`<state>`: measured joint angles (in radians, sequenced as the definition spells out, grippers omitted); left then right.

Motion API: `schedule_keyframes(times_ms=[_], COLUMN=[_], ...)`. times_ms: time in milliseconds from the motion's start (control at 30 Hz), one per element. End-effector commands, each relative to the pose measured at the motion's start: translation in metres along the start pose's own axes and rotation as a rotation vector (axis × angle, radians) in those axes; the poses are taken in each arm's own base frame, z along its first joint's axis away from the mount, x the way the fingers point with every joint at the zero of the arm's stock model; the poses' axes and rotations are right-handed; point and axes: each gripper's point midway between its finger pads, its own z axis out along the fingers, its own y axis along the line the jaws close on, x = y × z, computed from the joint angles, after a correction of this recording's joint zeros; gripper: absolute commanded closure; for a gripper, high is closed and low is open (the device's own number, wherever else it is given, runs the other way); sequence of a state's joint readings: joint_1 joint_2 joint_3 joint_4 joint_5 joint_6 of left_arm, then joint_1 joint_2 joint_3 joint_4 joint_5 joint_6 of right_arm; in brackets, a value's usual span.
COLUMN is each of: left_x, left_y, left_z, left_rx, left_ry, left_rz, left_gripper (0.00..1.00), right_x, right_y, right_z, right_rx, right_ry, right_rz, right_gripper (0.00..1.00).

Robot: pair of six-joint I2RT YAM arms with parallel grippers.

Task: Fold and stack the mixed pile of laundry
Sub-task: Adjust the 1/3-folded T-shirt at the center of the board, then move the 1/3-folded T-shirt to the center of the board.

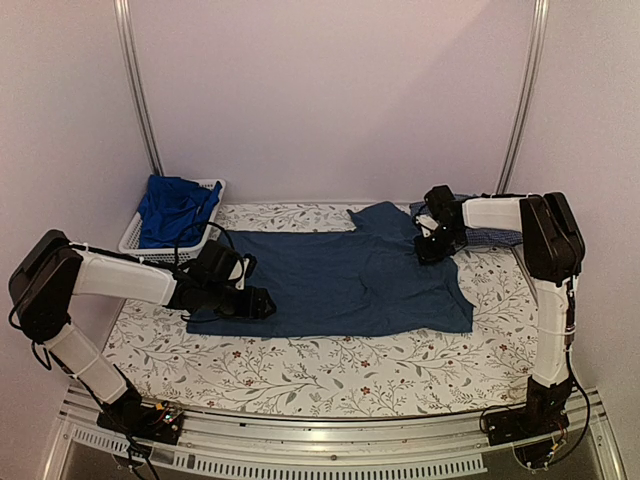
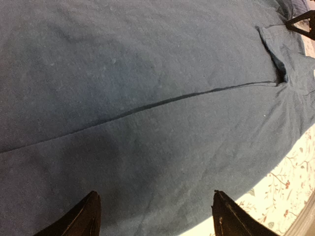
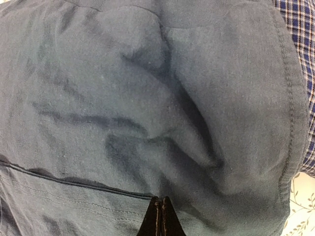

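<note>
The navy T-shirt (image 1: 340,285) lay flat at the centre of the table (image 1: 300,375). At 2 o'clock, the right gripper (image 1: 432,250) had its fingers pressed together and was apparently pinching the sleeve cloth. At 9 o'clock, the left gripper (image 1: 262,303) hovered over the shirt with its fingers spread. For a clean fold, it should pinch the shirt edge firmly, then both should lift evenly.

walls (image 1: 330,90): plain pale lilac | table (image 1: 330,375): white floral cloth | corner posts (image 1: 138,90): metal | light: soft, even
</note>
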<state>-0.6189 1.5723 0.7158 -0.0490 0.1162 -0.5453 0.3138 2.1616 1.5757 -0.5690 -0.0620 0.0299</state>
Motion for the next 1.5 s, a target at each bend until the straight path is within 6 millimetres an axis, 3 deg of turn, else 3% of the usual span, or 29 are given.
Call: schedule_keyframes(times_ms=[0,300,733,767,833,933,1033,1067,1233,1300,1467], left_x=[-0.009,-0.008,-0.008,-0.009,-0.010,-0.013,-0.015,-0.016,-0.019,-0.019,-0.009], left_y=[0.001,0.003,0.016,0.018,0.022,0.027,0.033,0.035,0.040,0.042,0.060], left_z=[0.001,0.002,-0.004,-0.005,-0.010,-0.018,-0.026,-0.028,-0.034,-0.033,-0.024], left_rx=[-0.001,-0.007,-0.062,-0.070,-0.083,-0.094,-0.096,-0.096,-0.058,-0.045,-0.083], left_ry=[-0.016,-0.014,-0.025,-0.031,-0.042,-0.066,-0.085,-0.090,-0.099,-0.092,-0.042], left_rz=[0.003,0.002,-0.028,-0.036,-0.049,-0.069,-0.096,-0.110,-0.162,-0.187,-0.277], left_gripper=[0.23,0.23,0.22,0.22,0.21,0.20,0.18,0.18,0.15,0.14,0.17], right_x=[-0.024,-0.031,-0.050,-0.049,-0.045,-0.024,-0.001,0.003,0.050,0.067,0.117], right_y=[-0.001,-0.007,-0.019,-0.018,-0.015,-0.009,0.006,0.011,0.042,0.054,0.067], right_z=[-0.025,-0.019,-0.029,-0.030,-0.036,-0.045,-0.071,-0.085,-0.101,-0.100,-0.069], right_rx=[0.005,0.027,0.099,0.096,0.079,0.041,-0.047,-0.074,-0.237,-0.275,-0.325], right_ry=[-0.074,-0.080,-0.135,-0.136,-0.126,-0.101,-0.123,-0.142,-0.110,-0.090,0.017], right_rz=[0.006,0.007,0.013,0.014,0.020,0.046,0.087,0.099,0.162,0.193,0.270], right_gripper=[0.99,0.97,0.99,0.92,0.63,0.53,0.47,0.45,0.45,0.45,0.45])
